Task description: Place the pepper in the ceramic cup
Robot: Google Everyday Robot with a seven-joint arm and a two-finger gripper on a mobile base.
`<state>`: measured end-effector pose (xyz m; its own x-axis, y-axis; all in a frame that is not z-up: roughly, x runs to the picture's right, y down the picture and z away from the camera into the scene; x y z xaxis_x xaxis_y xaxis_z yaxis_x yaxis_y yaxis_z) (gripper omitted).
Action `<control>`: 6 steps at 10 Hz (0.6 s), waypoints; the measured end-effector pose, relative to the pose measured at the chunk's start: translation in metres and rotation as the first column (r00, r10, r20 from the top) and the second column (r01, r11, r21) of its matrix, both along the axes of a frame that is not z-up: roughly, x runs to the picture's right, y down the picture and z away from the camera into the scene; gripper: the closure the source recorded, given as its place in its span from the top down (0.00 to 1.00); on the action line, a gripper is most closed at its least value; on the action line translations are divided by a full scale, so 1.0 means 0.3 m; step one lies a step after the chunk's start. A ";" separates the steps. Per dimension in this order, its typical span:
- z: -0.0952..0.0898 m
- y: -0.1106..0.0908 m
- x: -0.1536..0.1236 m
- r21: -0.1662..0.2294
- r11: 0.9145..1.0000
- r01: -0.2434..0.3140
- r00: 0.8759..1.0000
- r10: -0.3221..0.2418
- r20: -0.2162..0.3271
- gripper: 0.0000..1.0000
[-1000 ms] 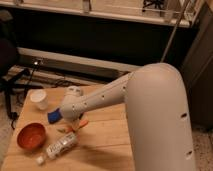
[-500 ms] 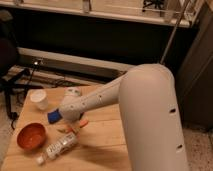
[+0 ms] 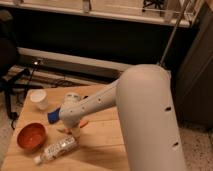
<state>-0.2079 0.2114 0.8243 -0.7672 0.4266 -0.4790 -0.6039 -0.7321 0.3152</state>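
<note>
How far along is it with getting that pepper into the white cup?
Nothing is finished yet: the ceramic cup stands apart near the far corner of the table. In hand: the gripper is down at the pepper, mid-table. Left: lift, carry, drop it in.

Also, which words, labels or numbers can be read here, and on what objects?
No text can be read.
The label of the clear bottle: too blurred to read.
The ceramic cup and the red bowl: no text visible.
The gripper hangs low over the table, beside the pepper.
</note>
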 end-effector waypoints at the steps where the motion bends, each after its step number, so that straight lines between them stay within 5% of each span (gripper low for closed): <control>1: -0.003 -0.004 0.004 0.001 1.000 -0.007 1.000 0.007 -0.011 0.58; 4: -0.007 0.009 0.007 -0.014 1.000 -0.011 0.999 0.011 -0.031 0.29; 6: 0.003 0.035 0.012 -0.040 0.999 -0.009 0.999 0.007 -0.046 0.22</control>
